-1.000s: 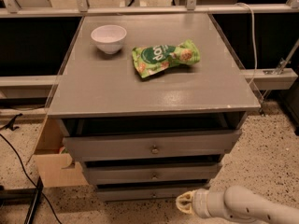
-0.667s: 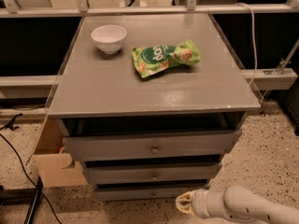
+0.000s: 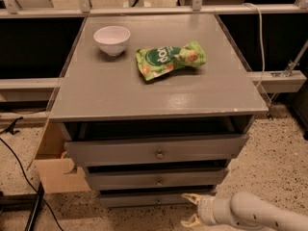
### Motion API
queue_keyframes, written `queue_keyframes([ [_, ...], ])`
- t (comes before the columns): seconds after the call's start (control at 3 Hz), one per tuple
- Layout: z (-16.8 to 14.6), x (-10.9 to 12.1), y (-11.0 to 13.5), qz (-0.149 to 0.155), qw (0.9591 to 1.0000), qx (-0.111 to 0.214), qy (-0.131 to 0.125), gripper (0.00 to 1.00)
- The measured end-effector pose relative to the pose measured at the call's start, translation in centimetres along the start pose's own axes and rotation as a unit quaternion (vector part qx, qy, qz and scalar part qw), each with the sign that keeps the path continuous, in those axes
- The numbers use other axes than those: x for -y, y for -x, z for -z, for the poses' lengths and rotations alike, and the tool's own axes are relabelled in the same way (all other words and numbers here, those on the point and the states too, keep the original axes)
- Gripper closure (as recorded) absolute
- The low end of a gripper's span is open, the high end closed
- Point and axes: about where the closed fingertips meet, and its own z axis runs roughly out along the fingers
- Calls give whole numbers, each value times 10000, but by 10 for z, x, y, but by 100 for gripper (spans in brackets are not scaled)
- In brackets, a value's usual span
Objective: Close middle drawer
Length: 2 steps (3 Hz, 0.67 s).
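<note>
A grey cabinet (image 3: pixel 159 88) has three drawer fronts stacked below its top. The middle drawer (image 3: pixel 120 179) has a small round brass knob (image 3: pixel 159 181) and stands pulled out a little, with a dark gap above it. The widest drawer (image 3: pixel 110 151) above it is pulled out further. The narrowest drawer (image 3: pixel 130 199) is at the bottom. My gripper (image 3: pixel 189 210) is at the lower right, low in front of the cabinet. It sits below and right of the middle drawer's knob, apart from it. Its two pale fingers (image 3: pixel 191 198) are spread open and hold nothing.
A white bowl (image 3: pixel 111 39) and a green snack bag (image 3: pixel 169 59) lie on the cabinet top. A cardboard box (image 3: pixel 52 167) stands at the cabinet's left side, with black cables (image 3: pixel 19 170) on the speckled floor. A white shelf rail (image 3: pixel 281 81) juts out at the right.
</note>
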Motion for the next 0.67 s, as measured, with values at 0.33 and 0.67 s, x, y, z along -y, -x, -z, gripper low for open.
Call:
queue_keyframes([
  [0.33, 0, 0, 0, 0, 10000, 0, 0, 0],
  [0.67, 0, 0, 0, 0, 10000, 0, 0, 0],
])
